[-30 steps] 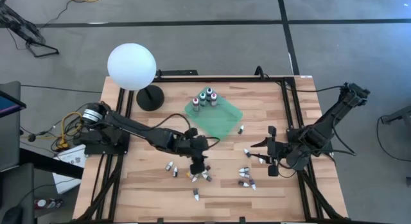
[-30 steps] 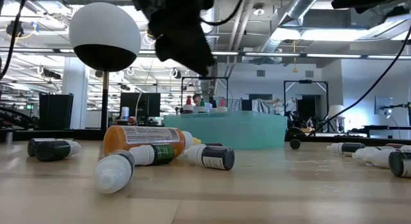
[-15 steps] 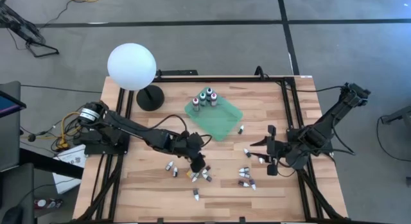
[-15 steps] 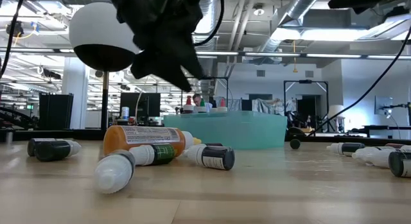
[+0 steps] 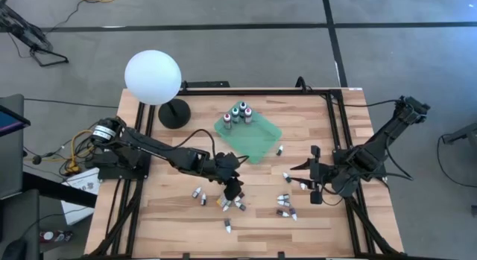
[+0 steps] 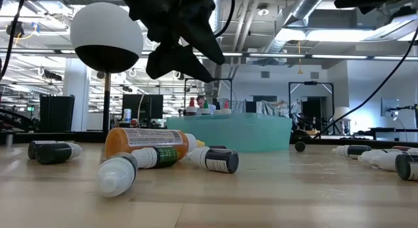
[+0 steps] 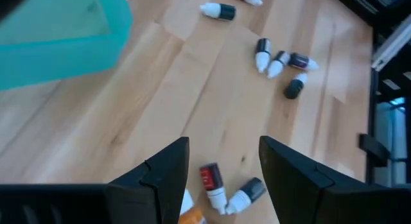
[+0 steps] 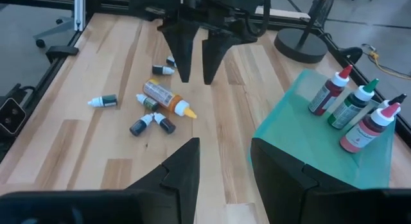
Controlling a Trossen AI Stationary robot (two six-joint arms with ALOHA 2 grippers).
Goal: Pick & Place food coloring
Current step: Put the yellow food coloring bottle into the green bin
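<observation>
Small food coloring bottles lie on their sides across the wooden table. One cluster (image 5: 231,205), with an orange-labelled bottle (image 8: 164,95), lies right under my left gripper (image 7: 225,147). That gripper hangs open above them, slanting down, and touches none. A dark bottle with a white tip (image 7: 212,183) shows between its fingers, on the table. More bottles (image 5: 286,204) lie near my right gripper (image 5: 307,178), which stands open and holds nothing. Four larger bottles (image 8: 352,105) stand upright on the green tray (image 5: 257,143).
A white globe lamp (image 5: 153,77) on a black base (image 5: 174,113) stands at the far left. Black frame rails (image 5: 339,126) run along the table's sides. A lone bottle (image 5: 280,150) lies beside the tray; bare wood lies between the two bottle groups.
My left gripper has rolled about its own axis while staying above the bottle cluster, still open. No bottle has moved.
</observation>
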